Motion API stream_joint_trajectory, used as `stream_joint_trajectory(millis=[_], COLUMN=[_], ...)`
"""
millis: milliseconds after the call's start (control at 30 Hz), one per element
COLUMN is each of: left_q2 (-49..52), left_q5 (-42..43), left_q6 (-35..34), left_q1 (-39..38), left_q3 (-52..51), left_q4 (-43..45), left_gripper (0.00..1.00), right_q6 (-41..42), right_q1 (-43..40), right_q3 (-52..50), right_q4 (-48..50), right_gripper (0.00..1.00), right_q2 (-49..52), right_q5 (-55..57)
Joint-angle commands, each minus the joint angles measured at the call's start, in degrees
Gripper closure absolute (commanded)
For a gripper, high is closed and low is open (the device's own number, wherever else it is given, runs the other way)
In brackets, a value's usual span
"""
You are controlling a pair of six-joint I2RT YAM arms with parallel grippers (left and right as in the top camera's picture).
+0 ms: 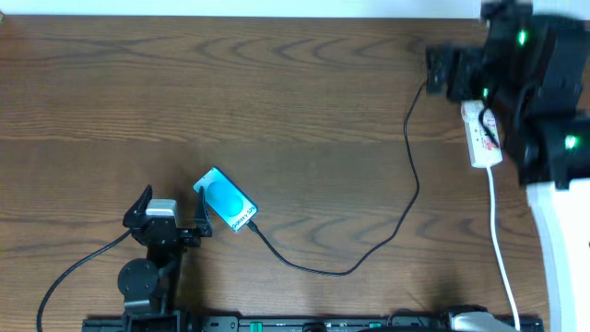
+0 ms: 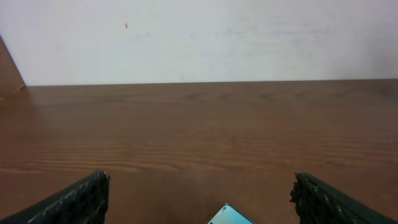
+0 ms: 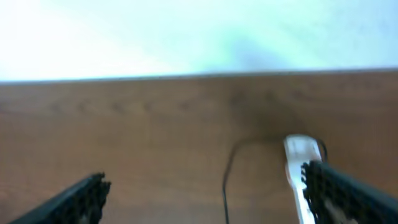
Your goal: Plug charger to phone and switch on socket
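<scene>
The phone [image 1: 226, 201], cyan-screened, lies tilted on the wooden table at front left. The black charger cable [image 1: 413, 189] loops from the phone's lower-right end, where its tip touches the edge, up towards the white socket strip [image 1: 481, 134] at far right. My left gripper [image 1: 173, 205] is open and empty just left of the phone. One phone corner [image 2: 229, 215] shows between its fingers [image 2: 200, 180] in the left wrist view. My right gripper [image 3: 205, 177] is open and empty. Its right finger is over the strip [image 3: 297, 149], with the cable [image 3: 226, 180] between the fingers.
The right arm's black body [image 1: 521, 65] hangs over the far right corner and hides the strip's far end. The strip's white cord [image 1: 502, 249] runs to the front edge. A white wall stands behind the table.
</scene>
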Motion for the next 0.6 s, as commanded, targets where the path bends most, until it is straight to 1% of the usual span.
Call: stream_joint_trajectory(millis=[0, 33, 67, 100, 167, 267, 333, 400, 467, 567], left_q2=[-0.33, -0.33, -0.33, -0.33, -0.33, -0.33, -0.33, -0.33, -0.33, -0.33], left_q5=[1.14, 1.14, 1.14, 1.14, 1.14, 1.14, 1.14, 1.14, 1.14, 1.14], left_q6=[0.98, 0.96, 0.96, 0.96, 0.98, 0.96, 0.96, 0.96, 0.98, 0.98], left_q1=[-0.24, -0.24, -0.24, -0.24, -0.24, -0.24, -0.24, -0.24, -0.24, -0.24], left_q3=[-1.03, -1.03, -1.03, -1.03, -1.03, -1.03, -1.03, -1.03, -1.03, -1.03], left_q4=[-1.97, -1.97, -1.97, -1.97, -1.97, -1.97, -1.97, -1.97, -1.97, -1.97], left_gripper=[0.06, 0.06, 0.06, 0.06, 0.06, 0.06, 0.06, 0.06, 0.06, 0.06], right_q6=[0.70, 0.70, 0.70, 0.70, 0.63, 0.66, 0.66, 0.72, 0.70, 0.72], right_q1=[0.20, 0.20, 0.20, 0.20, 0.17, 0.17, 0.17, 0.17, 0.17, 0.20], right_q3=[-14.47, -18.45, -24.92, -27.36, -37.09, -52.74, -60.13, -66.62, -72.57, -80.17], right_q4=[10.91, 14.47, 20.28, 22.53, 31.63, 46.38, 53.18, 58.05, 60.92, 62.42], right_gripper=[0.01, 0.01, 0.01, 0.01, 0.01, 0.01, 0.01, 0.01, 0.01, 0.01], right_q2=[-9.29, -11.78, -15.89, -17.46, -23.56, -32.96, -37.51, -41.62, -45.77, -52.28], right_q5=[0.04, 0.04, 0.04, 0.04, 0.39, 3.15, 4.61, 5.92, 6.19, 6.14])
